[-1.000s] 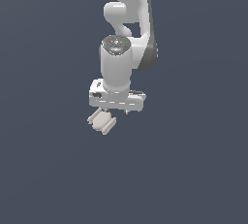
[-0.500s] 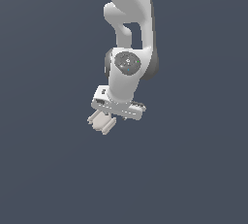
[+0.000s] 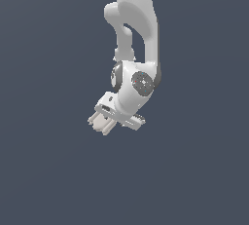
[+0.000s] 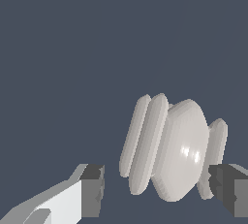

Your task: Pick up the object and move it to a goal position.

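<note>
The object (image 3: 98,121) is a small pale beige piece with raised ridges. It sits just below the white hand, toward the exterior view's left. In the wrist view the object (image 4: 172,150) lies between and just beyond the two dark fingertips. My gripper (image 3: 112,123) is tilted over it. In the wrist view the gripper (image 4: 160,189) is open. One fingertip (image 4: 93,189) stands apart from the object with a gap. The other fingertip (image 4: 226,189) is right at the object's end ridge. I cannot tell whether it touches.
The white arm (image 3: 136,29) comes down from the top of the exterior view. The background is a plain dark grey-blue surface all around, with no other objects or edges in sight.
The wrist has turned and the hand has sunk a little toward the object. The object has stayed in about the same place.
</note>
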`<state>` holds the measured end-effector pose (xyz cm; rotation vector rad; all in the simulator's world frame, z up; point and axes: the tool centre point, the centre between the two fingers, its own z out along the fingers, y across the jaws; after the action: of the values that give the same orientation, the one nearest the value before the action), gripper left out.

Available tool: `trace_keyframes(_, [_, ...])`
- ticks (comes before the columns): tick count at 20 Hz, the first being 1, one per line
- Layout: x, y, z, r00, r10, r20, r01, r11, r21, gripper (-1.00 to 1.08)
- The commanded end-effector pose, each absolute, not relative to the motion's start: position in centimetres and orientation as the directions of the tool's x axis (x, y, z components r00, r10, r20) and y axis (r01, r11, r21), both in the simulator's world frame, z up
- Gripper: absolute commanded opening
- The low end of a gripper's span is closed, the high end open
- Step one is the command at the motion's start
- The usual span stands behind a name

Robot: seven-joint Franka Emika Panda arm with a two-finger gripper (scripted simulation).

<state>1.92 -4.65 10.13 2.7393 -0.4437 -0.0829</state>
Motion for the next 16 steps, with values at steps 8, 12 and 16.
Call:
trace_keyframes(8, [2.5,-5.7,7.9,0.913,-0.395,0.104,-0.386,-0.749,0.538,0.68])
trace_keyframes(12, [2.9,-6.1,7.4,0.897,-0.409,0.169,-0.424,-0.680,0.598,0.68])
trace_keyframes(16, [3.4,-6.3,7.1,0.882,-0.410,0.232,-0.456,-0.619,0.639,0.68])
